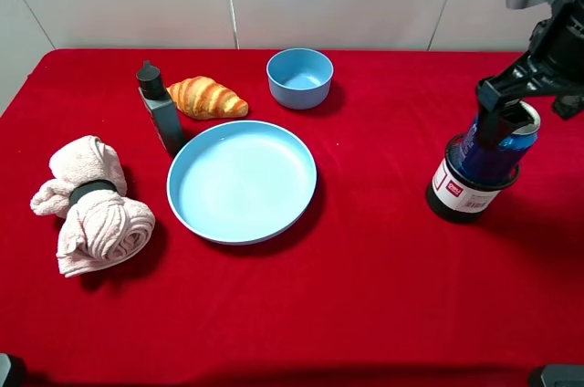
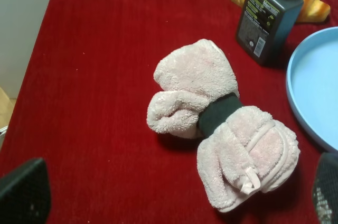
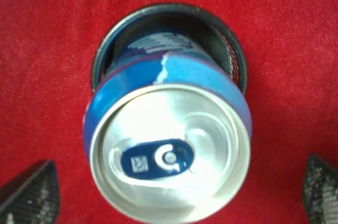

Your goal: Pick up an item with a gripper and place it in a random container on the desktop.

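The right gripper (image 3: 174,195) hangs with fingers spread wide, clear of the blue drink can (image 3: 169,145) – it stands, leaning, inside the black mesh cup (image 1: 467,188) on the red cloth (image 1: 365,296). Lifting crookedly could clip the can's rim and topple both. Farther off, the left gripper (image 2: 174,197) hovers open short of the pink towel (image 2: 222,123).

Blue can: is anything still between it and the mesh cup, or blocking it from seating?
Nothing visible does. The blue can already stands inside the black mesh cup, its upper part rising above the rim. The right end effector is open, fingers clear on either side of the can top. The cup's inside bottom is hidden.
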You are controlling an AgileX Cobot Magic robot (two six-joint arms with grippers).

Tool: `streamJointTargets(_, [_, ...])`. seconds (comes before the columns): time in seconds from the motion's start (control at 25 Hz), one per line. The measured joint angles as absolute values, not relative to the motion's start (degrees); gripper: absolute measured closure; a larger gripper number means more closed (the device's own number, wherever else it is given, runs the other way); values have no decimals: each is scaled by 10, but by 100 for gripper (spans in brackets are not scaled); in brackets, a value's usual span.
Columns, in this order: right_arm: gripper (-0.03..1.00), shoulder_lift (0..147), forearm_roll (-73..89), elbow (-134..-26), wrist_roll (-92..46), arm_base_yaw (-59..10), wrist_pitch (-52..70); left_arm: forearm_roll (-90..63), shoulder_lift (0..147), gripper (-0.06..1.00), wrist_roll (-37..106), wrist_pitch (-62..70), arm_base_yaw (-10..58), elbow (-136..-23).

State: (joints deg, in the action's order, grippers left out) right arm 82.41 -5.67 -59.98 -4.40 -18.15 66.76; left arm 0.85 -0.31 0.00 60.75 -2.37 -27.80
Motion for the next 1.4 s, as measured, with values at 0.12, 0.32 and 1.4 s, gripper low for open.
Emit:
streamJointTargets(0.12, [28, 801, -57, -602, -35, -181, 671, 9, -3, -5, 0, 607, -24, -278])
streamJointTargets(0.32, [28, 741, -57, -602, -21, -181, 679, 9, -3, -5, 0, 607, -24, -278])
streamJointTargets(1.4, [28, 401, -52, -602, 35, -181, 700, 9, -3, -5, 0, 607, -24, -278])
